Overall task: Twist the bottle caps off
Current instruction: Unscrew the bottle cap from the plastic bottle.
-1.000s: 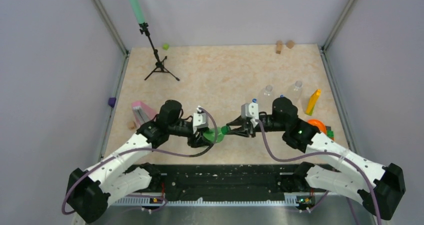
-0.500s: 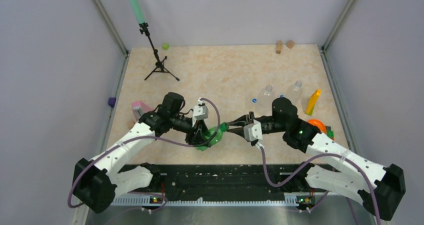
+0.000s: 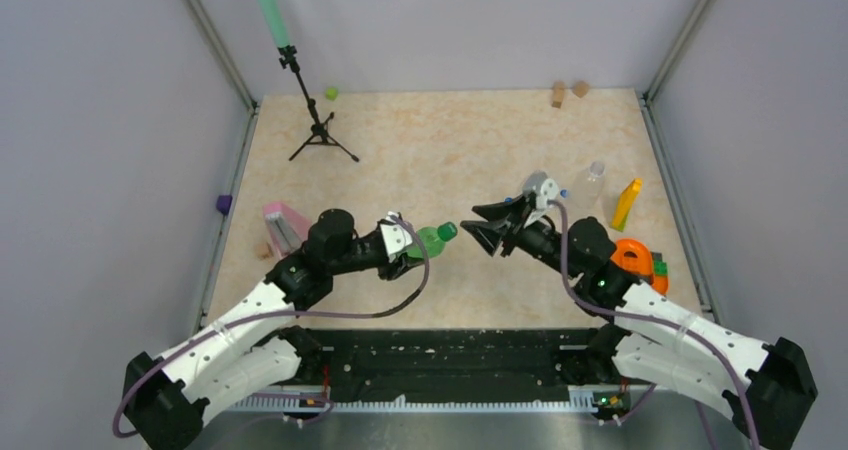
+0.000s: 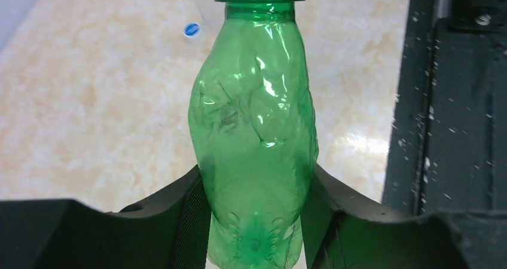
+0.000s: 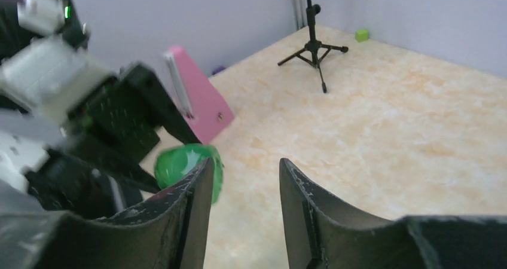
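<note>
Gripping the green bottle [image 4: 256, 131] by its lower body, the left gripper [image 4: 254, 221] has a finger pressed on either side, and the plastic looks crumpled above them. The bottle is held near the middle of the counter [image 3: 440, 150], lying almost level, with its neck aimed at the right arm and the dark green cap [image 3: 449, 231] on it. The right gripper [image 3: 472, 219] sits just beyond that cap, not touching. Its jaws are parted, and the wrist view shows nothing between them. Further right, a clear bottle [image 3: 590, 183] stands near the yellow block [image 3: 627, 203], with a loose blue cap [image 3: 563, 192] on the counter close by.
</note>
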Controlling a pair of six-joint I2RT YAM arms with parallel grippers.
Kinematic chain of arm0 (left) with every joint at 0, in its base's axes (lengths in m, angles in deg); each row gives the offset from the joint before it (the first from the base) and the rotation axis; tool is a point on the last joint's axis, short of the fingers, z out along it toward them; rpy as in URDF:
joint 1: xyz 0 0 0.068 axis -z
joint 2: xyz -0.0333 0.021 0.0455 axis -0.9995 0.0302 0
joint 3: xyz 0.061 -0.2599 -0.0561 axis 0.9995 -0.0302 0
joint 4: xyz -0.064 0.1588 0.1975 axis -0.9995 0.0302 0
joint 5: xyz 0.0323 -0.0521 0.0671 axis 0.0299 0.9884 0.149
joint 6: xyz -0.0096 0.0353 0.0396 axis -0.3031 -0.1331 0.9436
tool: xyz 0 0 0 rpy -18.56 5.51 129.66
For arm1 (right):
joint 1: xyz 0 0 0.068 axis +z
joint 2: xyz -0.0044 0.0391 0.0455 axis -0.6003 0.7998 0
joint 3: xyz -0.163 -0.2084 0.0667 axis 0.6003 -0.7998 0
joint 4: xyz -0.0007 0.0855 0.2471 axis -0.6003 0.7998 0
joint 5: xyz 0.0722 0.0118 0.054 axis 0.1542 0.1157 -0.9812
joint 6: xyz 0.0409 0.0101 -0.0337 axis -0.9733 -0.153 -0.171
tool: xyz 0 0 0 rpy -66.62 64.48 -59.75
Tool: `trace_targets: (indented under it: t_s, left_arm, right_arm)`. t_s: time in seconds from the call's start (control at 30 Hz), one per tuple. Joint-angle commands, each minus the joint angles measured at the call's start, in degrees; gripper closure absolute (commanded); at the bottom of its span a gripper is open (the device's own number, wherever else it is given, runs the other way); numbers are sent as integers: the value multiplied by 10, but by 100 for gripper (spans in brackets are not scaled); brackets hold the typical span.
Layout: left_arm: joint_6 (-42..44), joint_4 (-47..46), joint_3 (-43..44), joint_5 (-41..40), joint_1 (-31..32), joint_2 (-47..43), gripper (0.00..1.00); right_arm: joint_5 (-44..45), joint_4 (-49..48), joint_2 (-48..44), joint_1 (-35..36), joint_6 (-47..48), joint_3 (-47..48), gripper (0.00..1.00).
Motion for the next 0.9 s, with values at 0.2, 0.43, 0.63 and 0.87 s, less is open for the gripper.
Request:
trace_targets:
  t_s: [0.2, 0.43, 0.63, 0.87]
  left_arm:
    - [-36, -98, 22, -217, 97, 36, 100]
    - [-82, -134, 31, -253, 125, 59, 100]
    - [-101, -140, 40, -263, 135, 75, 100]
    - [-119, -134, 55, -274, 136, 88, 100]
  right_arm:
    - [121, -96, 23, 5, -390, 0, 26]
    - [175, -124, 55, 15, -408, -13, 27]
    - [196, -147, 88, 21, -403, -7, 38]
    - [208, -171, 110, 30, -392, -9, 43]
